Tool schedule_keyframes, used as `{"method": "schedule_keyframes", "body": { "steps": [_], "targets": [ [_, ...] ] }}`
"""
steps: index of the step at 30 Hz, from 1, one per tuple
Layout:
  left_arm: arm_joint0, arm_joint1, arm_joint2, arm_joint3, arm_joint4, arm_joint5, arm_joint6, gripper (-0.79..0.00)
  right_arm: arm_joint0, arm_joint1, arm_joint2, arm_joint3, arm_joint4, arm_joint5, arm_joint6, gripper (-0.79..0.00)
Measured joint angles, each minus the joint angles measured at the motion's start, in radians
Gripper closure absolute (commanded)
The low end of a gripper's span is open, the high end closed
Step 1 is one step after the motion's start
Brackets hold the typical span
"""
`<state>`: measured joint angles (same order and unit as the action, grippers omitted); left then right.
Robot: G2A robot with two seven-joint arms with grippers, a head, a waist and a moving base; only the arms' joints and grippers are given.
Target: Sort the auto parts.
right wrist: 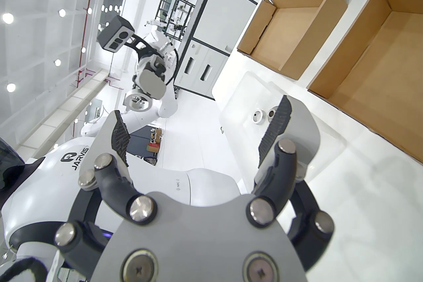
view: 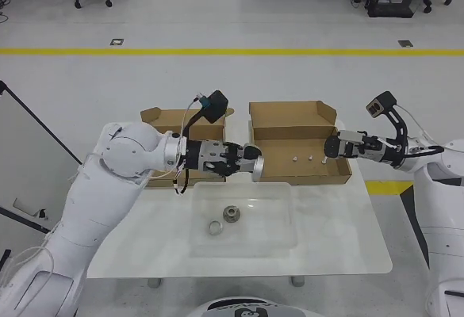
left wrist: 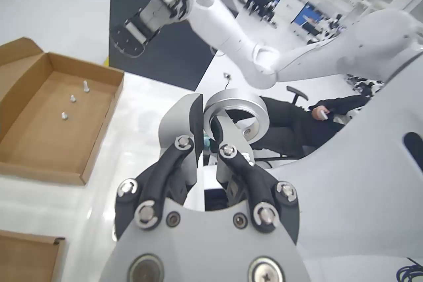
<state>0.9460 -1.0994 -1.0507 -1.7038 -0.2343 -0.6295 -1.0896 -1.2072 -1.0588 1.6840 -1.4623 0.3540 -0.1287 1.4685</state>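
My left gripper (left wrist: pixel 208 118) is clamped on a silver metal ring, one finger inside the bore and the other against the outer face; in the top view this gripper (view: pixel 251 162) hangs above the far edge of the clear plastic tray (view: pixel 267 226), in the gap between the two cardboard boxes. The tray sits in the middle of the white table (view: pixel 335 238) and holds two parts near its left side: a round flanged metal bushing (view: pixel 231 213) and, just beside it toward the near edge, a small grey metal sleeve (view: pixel 214 228). The left brown cardboard box (right wrist: pixel 287 32) and the right brown cardboard box (view: pixel 295 131) stand open along the table's far edge. Three small silver bolts (left wrist: pixel 72 98) lie in a loose row on the floor of the right box, apart from one another. My right gripper (right wrist: pixel 201 128) has its jaws spread wide with nothing between them, and it hangs at the right end of the right box, near the table's far right corner (view: pixel 331 147)
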Motion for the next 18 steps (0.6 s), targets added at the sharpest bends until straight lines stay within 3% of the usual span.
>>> {"method": "schedule_keyframes", "body": {
  "steps": [7, 18],
  "targets": [
    [-0.009, 0.0, -0.016, -0.005, -0.213, -0.097, -0.004, 0.0, 0.0, 0.0, 0.0, 0.0, 0.0, 0.0, 0.0, -0.785],
    [-0.027, 0.017, 0.039, -0.119, -0.45, -0.216, 0.114, 0.0, 0.0, 0.0, 0.0, 0.0, 0.0, 0.0, 0.0, -0.785]
  ]
}}
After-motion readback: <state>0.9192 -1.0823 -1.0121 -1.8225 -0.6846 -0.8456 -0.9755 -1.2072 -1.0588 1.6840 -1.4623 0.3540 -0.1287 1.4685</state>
